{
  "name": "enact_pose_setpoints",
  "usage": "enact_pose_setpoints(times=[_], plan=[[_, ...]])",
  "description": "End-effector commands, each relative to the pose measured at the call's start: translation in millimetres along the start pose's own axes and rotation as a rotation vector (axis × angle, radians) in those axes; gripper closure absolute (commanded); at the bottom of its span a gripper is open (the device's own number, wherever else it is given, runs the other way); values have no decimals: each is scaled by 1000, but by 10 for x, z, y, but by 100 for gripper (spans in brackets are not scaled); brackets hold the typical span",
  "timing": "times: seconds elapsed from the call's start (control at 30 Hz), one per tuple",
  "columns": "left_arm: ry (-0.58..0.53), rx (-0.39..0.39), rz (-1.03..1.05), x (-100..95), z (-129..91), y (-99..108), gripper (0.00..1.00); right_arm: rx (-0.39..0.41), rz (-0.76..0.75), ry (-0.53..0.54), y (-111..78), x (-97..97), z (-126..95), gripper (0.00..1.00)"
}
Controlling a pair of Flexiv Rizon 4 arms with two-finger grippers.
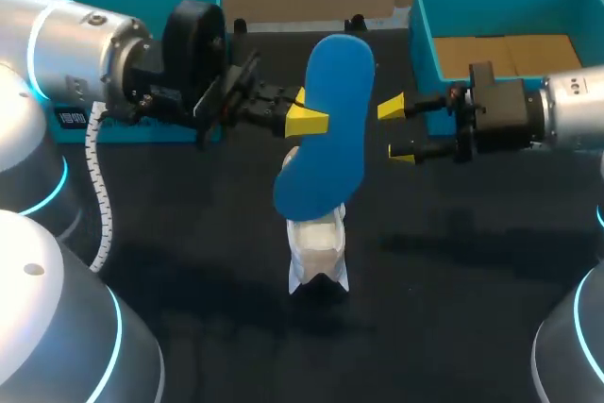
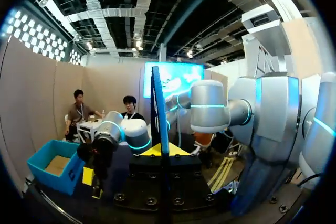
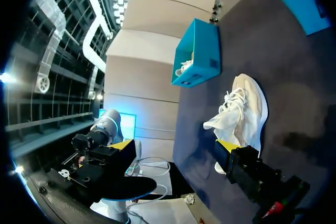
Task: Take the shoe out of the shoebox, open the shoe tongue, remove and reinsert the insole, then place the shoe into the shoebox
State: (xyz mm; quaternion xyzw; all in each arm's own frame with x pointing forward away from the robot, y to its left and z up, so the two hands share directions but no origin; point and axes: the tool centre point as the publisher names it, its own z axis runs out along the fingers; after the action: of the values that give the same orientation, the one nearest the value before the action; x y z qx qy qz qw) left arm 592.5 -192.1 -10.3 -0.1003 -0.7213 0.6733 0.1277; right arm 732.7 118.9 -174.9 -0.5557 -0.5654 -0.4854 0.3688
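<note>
Blue insole [image 1: 332, 110], seemingly pinched by left gripper [image 1: 311, 120], hides most of the shoe [image 1: 318, 250].

- Your head view sits high behind the robot and looks down on the table [image 1: 189, 233]. It stands far enough back to take in both arms, the insole [image 1: 330, 120], the shoe [image 1: 318, 247] and both shoeboxes.
- Your left wrist view looks level along the left gripper [image 2: 160, 150]. It is very near the insole, which it meets edge-on, and faces the right gripper [image 2: 92, 184] and the right shoebox [image 2: 52, 163].
- Your right wrist view is rolled onto its side. It faces back across the table to the left gripper, the shoe and the left shoebox [image 3: 197, 53].
- The wrist views look at each other, and all three views share the insole.
</note>
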Motion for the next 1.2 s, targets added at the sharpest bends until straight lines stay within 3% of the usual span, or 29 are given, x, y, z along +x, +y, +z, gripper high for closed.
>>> enact_pose_setpoints(times=[0.03, 0.23, 0.4, 0.93, 1.03, 1.1, 1.2], plan=[[-108, -39, 260, 53, -91, 49, 100, -1, 0, -2, 2, -1, 26, 0], [-135, -1, 288, -121, -151, 174, 100, -1, 0, -2, 2, -1, 26, 0], [-130, -13, 279, -285, -171, 256, 100, -1, 0, -2, 2, -1, 26, 0], [-130, -13, 279, -285, -171, 256, 100, -1, 0, -2, 2, -1, 26, 0], [-75, -69, 482, -306, -184, 371, 100, -1, 0, -2, 2, -1, 26, 0], [-81, -26, 516, -343, -192, 400, 100, -1, 0, -2, 2, -1, 26, 0], [-31, -84, 759, -407, -225, 519, 100, -1, 0, -2, 2, -1, 26, 0]])
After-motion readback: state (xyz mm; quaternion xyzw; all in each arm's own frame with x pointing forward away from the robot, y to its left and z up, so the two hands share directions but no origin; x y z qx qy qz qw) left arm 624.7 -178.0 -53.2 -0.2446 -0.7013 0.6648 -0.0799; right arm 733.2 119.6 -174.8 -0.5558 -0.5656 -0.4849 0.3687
